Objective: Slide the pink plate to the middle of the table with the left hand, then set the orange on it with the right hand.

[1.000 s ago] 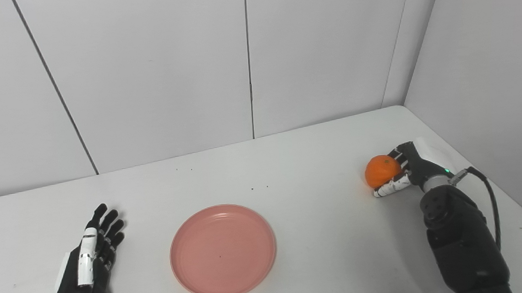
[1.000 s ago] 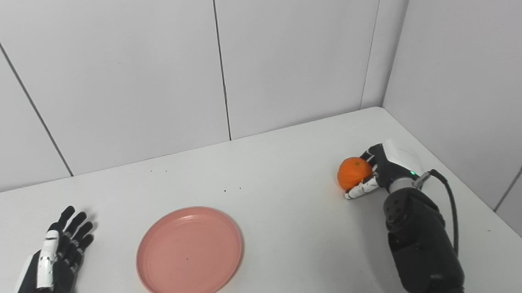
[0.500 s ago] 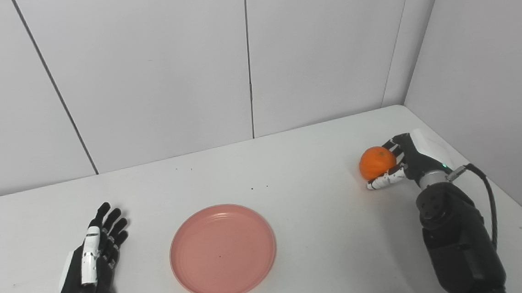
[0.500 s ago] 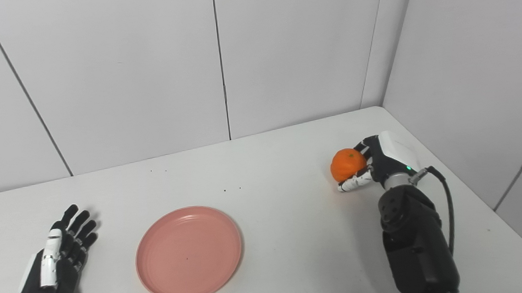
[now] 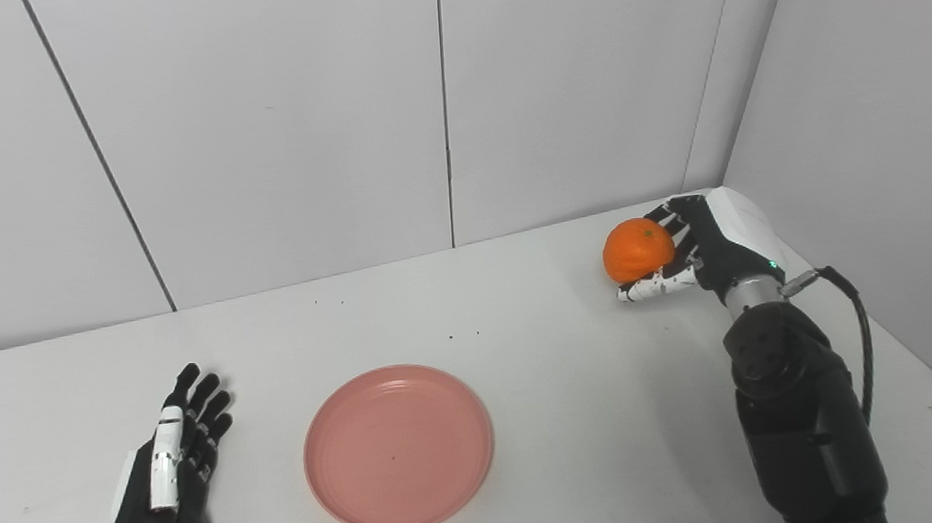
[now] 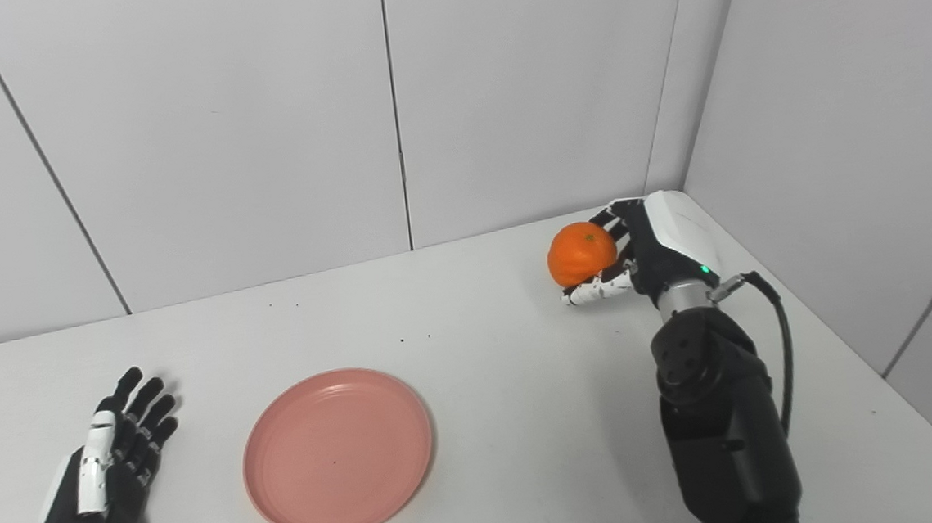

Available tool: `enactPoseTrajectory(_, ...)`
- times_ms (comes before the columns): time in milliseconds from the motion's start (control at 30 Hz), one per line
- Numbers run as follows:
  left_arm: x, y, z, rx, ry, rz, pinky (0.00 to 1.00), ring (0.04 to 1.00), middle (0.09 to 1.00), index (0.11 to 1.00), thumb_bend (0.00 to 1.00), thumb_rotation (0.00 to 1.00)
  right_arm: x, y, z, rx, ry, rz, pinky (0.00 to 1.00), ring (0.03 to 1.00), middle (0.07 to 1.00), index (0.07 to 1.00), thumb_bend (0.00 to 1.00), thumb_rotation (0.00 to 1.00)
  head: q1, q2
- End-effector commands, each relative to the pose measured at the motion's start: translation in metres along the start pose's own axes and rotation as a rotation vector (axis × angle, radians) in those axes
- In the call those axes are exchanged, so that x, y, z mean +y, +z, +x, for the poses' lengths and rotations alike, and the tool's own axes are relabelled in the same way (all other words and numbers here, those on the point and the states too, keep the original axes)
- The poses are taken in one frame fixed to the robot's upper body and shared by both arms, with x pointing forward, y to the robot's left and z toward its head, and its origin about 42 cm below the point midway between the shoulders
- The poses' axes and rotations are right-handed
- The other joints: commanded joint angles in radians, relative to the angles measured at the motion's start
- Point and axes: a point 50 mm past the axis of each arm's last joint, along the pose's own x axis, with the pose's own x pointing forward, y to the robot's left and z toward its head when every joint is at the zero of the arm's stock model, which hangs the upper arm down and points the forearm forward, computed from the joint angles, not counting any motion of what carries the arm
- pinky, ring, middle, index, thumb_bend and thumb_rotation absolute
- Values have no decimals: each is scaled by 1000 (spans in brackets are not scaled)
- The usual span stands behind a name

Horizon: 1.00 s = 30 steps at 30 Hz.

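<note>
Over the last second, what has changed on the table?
The right hand, shut on the orange, has lifted it off the table and carried it up and slightly left, toward the pink plate. The left hand barely moved, lying open beside the plate, which has not moved.

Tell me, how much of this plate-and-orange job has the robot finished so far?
Roughly halfway. The pink plate already sits near the middle of the table, and the left hand lies open beside it, apart from its rim. In hand: the right hand grips the orange, held above the table's far right corner. Left to do: carry the orange over and set it on the empty plate.
</note>
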Motion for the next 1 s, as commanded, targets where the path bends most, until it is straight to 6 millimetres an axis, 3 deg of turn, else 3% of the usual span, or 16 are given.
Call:
enactPoseTrajectory(0, -5, 9, 4, -72, -31, 1, 948, 938, 950, 940, 336, 1000, -16, 31, 4, -104, -53, 33, 337, 399, 459, 511, 528, 1, 16, 3)
enactPoseTrajectory(133, -10, 7, 4, -66, -20, 8, 922, 923, 939, 929, 355, 1000, -13, 47, 2, -150, -33, 39, 352, 411, 462, 512, 528, 3, 54, 14)
enactPoseTrajectory(233, -16, 6, 4, -73, -21, 12, 913, 907, 929, 918, 372, 1000, -2, 72, -3, -208, -2, 45, 357, 410, 462, 513, 527, 3, 107, 27)
enactPoseTrajectory(533, -35, 9, 1, -68, -4, 33, 896, 896, 919, 904, 389, 1000, 27, 115, -13, -311, 92, 65, 360, 407, 456, 510, 528, 2, 235, 60)
enactPoseTrajectory(633, -40, 10, 0, -60, 4, 27, 894, 893, 918, 903, 391, 1000, 36, 124, -17, -333, 120, 82, 355, 408, 460, 504, 530, 2, 246, 63)
enactPoseTrajectory(700, -47, 11, 0, -60, 5, 28, 894, 895, 918, 904, 388, 1000, 44, 132, -19, -355, 154, 99, 340, 396, 448, 515, 528, 1, 306, 78)
enactPoseTrajectory(833, -54, 12, 1, -62, 5, 26, 894, 897, 918, 904, 388, 1000, 55, 142, -22, -394, 197, 103, 323, 391, 444, 522, 526, 0, 335, 84)
enactPoseTrajectory(967, -61, 12, 3, -78, -2, 36, 897, 902, 921, 908, 393, 1000, 71, 151, -28, -434, 243, 101, 312, 388, 445, 524, 525, 0, 415, 101)
